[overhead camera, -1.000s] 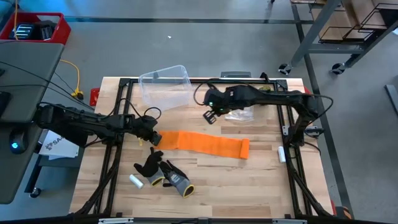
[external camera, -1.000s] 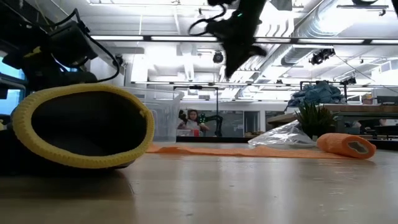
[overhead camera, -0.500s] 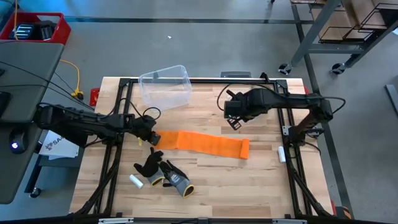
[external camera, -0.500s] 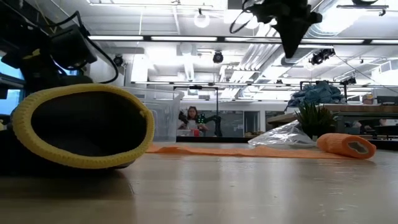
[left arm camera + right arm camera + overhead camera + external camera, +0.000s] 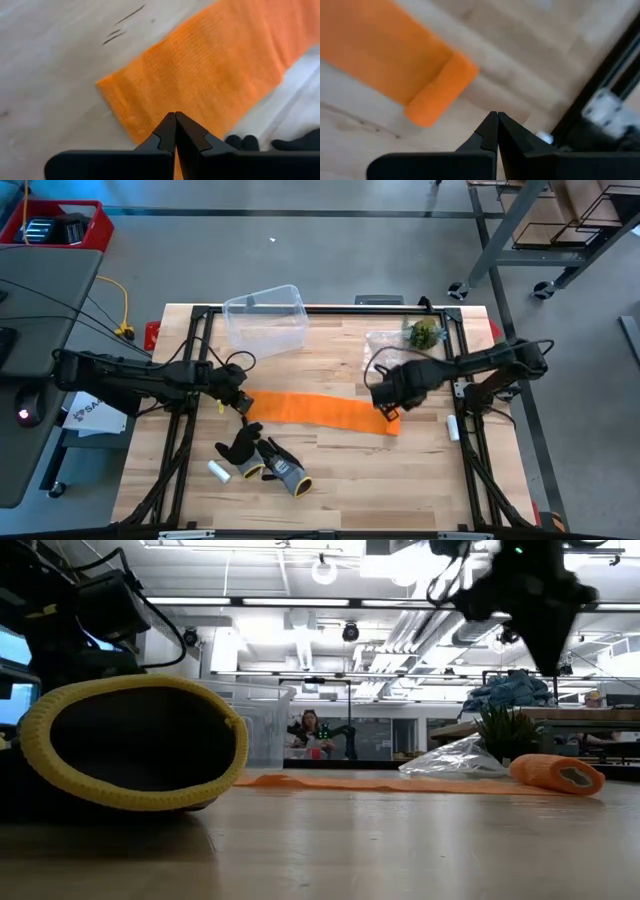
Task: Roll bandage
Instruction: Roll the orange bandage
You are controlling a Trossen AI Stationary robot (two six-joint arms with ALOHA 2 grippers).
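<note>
- The bandage [image 5: 318,411] is seen as a long flat strip of orange woven fabric, laid on the wooden table [image 5: 400,480].
- Its long axis runs across the table, from the left side toward the right, slightly slanted.
- At its right end a short stubby roll [image 5: 441,89] is formed; the left end is cut straight and lies flat.
- The left gripper [image 5: 175,131] is closed, with its tips placed over the flat left end; a grip cannot be confirmed.
- The right gripper [image 5: 494,129] is closed and empty, held above the table near the roll.
- Black gloves [image 5: 262,459] with yellow cuffs are lying near the table's front edge.
</note>
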